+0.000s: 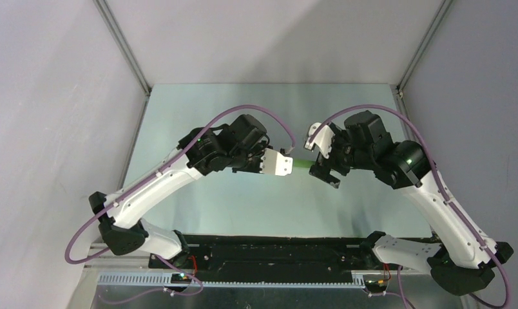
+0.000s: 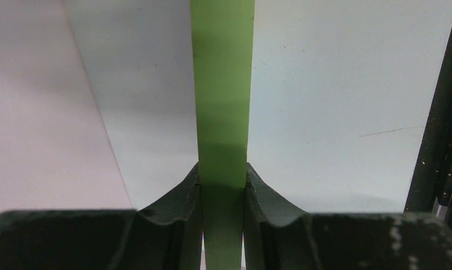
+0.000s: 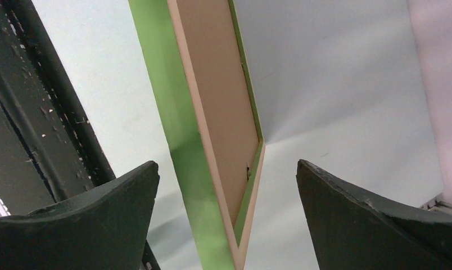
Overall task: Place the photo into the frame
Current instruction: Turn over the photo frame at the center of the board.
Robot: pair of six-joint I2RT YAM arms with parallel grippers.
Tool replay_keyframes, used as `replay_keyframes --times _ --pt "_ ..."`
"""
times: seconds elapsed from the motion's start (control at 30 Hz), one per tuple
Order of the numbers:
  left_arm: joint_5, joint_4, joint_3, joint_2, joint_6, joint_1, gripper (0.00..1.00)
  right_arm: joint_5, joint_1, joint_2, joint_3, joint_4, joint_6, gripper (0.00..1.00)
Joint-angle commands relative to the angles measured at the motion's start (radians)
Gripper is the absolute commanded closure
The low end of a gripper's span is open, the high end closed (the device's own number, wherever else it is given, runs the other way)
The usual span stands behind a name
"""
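The frame (image 1: 301, 165) hangs edge-on above the table between both arms, green on its outer edge. My left gripper (image 1: 283, 164) is shut on one end; in the left wrist view the green edge (image 2: 222, 84) runs straight up from between the jaws (image 2: 224, 180). My right gripper (image 1: 317, 158) stands open around the other end. In the right wrist view the frame's corner (image 3: 181, 124), with a brown board (image 3: 221, 95) set inside pale wood, sits between the fingers of that gripper (image 3: 226, 165) without touching them. The photo is out of view.
The pale table (image 1: 263, 206) lies inside grey enclosure walls (image 1: 50, 96). A black base rail (image 1: 276, 251) runs along the near edge and shows as a rail (image 2: 443, 112) in the left wrist view and a rail (image 3: 38, 112) in the right wrist view.
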Motion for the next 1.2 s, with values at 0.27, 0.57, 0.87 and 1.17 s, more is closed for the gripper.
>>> replay_keyframes --times 0.27,0.57,0.87,1.17 --pt "0.032 0.026 0.131 0.019 0.014 0.019 1.0 0.111 0.061 0.03 -0.019 0.075 -0.045 0.1" --pt "0.078 0.002 0.178 0.04 0.008 0.049 1.0 0.137 0.082 0.049 -0.046 0.089 -0.054 0.24" --pt "0.119 -0.003 0.171 0.04 0.002 0.076 1.0 0.139 0.08 0.078 -0.047 0.092 -0.062 0.59" --pt "0.109 -0.001 0.174 0.052 0.007 0.088 0.86 0.138 0.079 0.088 -0.025 0.067 -0.076 1.0"
